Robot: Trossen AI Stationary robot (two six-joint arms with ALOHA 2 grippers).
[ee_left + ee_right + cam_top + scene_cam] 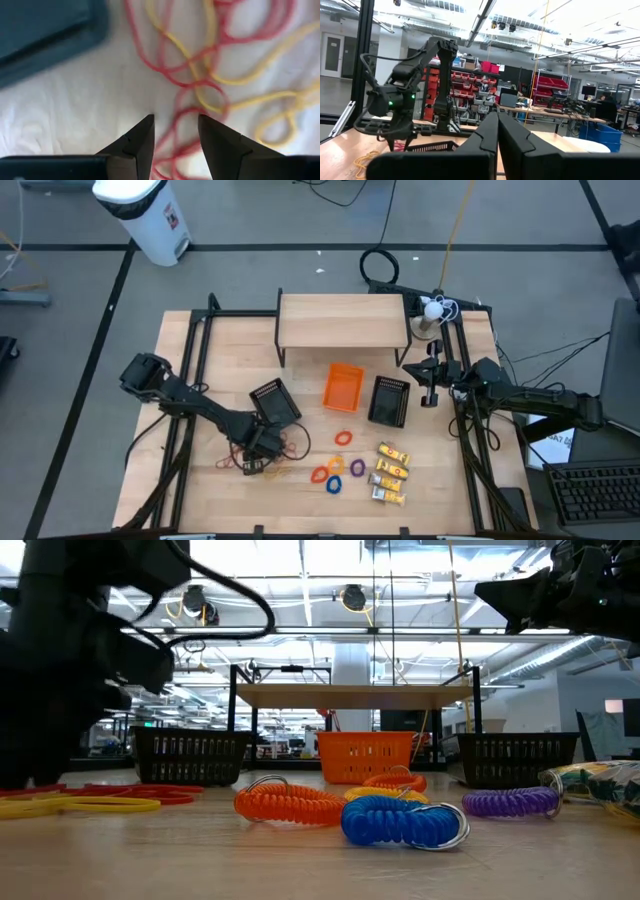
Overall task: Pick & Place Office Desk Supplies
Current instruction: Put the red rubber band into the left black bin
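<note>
Hovering over rubber bands [200, 95], left hand [176, 131] apart; right hand [497, 131] together.

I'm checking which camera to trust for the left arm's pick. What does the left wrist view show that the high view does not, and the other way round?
Only the left wrist view shows the left gripper open just above a red rubber band, with yellow bands tangled beside it. Only the high view shows the whole table: the orange bin, both black mesh bins, the coil rings, the yellow packets and the right gripper, shut, off to the right. Both show the band pile and a mesh bin's corner.
</note>
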